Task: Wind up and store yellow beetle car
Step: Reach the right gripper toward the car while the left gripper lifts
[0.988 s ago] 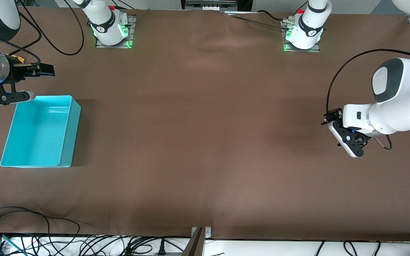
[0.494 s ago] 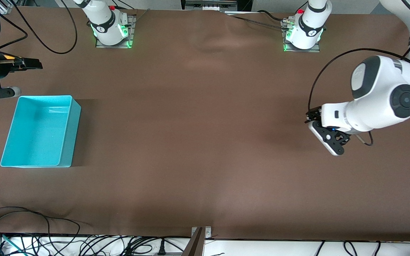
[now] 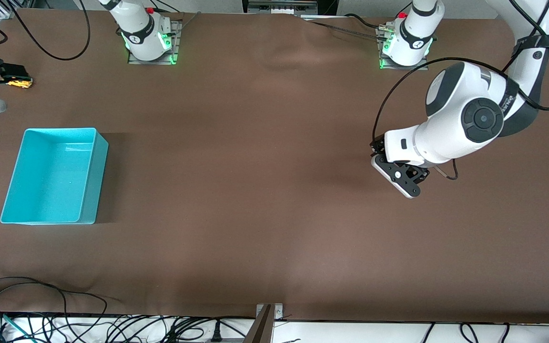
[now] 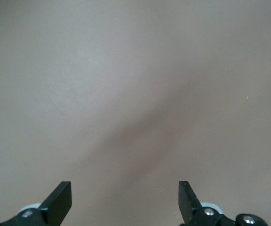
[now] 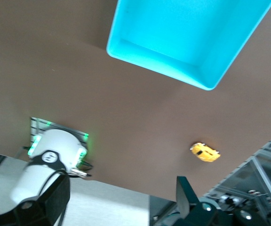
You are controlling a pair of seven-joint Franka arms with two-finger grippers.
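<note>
The yellow beetle car (image 3: 19, 83) lies on the brown table at the right arm's end, farther from the front camera than the teal bin (image 3: 94, 181). It also shows in the right wrist view, where the car (image 5: 204, 152) sits apart from the bin (image 5: 187, 28). My right gripper (image 3: 10, 76) hovers at the table's edge just beside the car; in its wrist view the gripper (image 5: 120, 197) is open and holds nothing. My left gripper (image 3: 401, 178) hangs over bare table toward the left arm's end. The left wrist view shows that gripper (image 4: 125, 200) open and holding nothing.
The right arm's base (image 3: 147, 40) and the left arm's base (image 3: 408, 45), both lit green, stand along the table's edge farthest from the front camera. Loose cables (image 3: 41, 324) lie along the edge nearest it. The teal bin holds nothing.
My right gripper has drawn back toward the table's edge, and the car now shows beside it. My left arm has swung in toward the middle of the table.
</note>
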